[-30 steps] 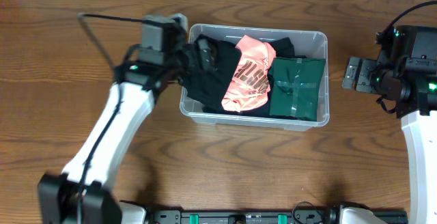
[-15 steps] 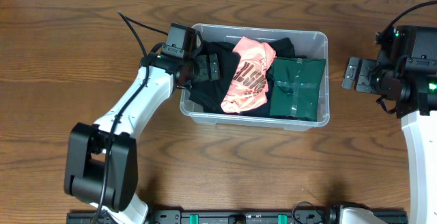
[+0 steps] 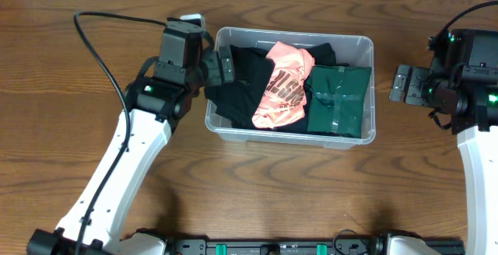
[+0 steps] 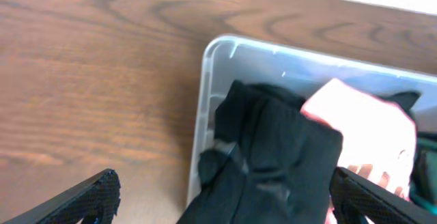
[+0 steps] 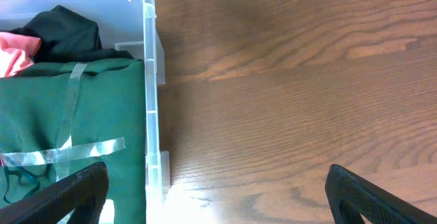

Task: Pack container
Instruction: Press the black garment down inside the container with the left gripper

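The clear plastic container [image 3: 366, 49] stands at the table's upper middle. It holds a black garment [image 3: 241, 92] at its left end, a salmon-pink garment [image 3: 282, 88] in the middle and a dark green taped bundle [image 3: 338, 99] at its right. The black garment drapes over the left wall [image 4: 270, 162]. My left gripper [image 3: 220, 67] is open, its fingers straddling the container's left rim above the black garment [image 4: 222, 197]. My right gripper [image 3: 401, 84] is open and empty, just right of the container [image 5: 151, 80], over bare wood [image 5: 217, 197].
A black cable [image 3: 101, 61] loops over the table behind the left arm. Wooden tabletop [image 3: 257, 193] extends in front of the container and to both sides. The table's front rail [image 3: 272, 246] runs along the bottom edge.
The left arm swung its elbow out and back, while its gripper stayed at the container's left rim. The black garment shifted slightly. The right arm has not moved.
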